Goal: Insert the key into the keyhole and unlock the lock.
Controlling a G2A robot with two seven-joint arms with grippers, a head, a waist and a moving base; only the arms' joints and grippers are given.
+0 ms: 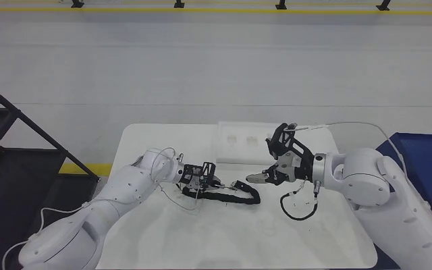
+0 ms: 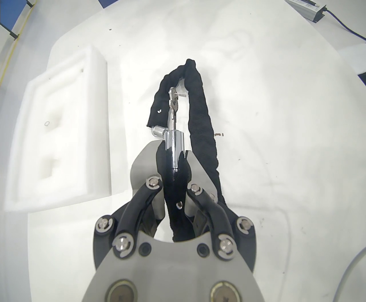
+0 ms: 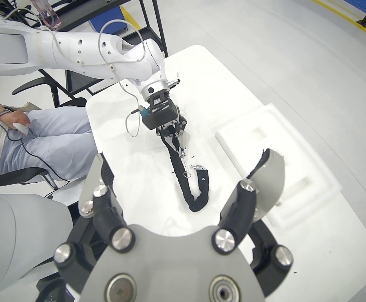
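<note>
A chain lock in a black fabric sleeve [image 1: 236, 196] lies on the white table. My left gripper [image 2: 173, 160] is shut on the sleeve just behind the lock's chrome cylinder [image 2: 174, 145]. A silver key [image 2: 173, 105] sticks out of the cylinder's end, with a small ring on its head. The chain's chrome pin end [image 2: 157, 132] lies beside the cylinder, out of it. The sleeve [image 3: 197, 197] bends in a U toward my right gripper [image 3: 186, 174], which is open with nothing between its fingers, a short way off from the bend. In the top view that gripper [image 1: 260, 179] sits just right of the chain.
A white foam tray [image 1: 250, 142] with shallow pockets lies at the table's far edge, close behind the lock. A grey power adapter [image 2: 307, 10] with a cable sits off the table. A blue bin [image 1: 412, 145] stands to the right of the table.
</note>
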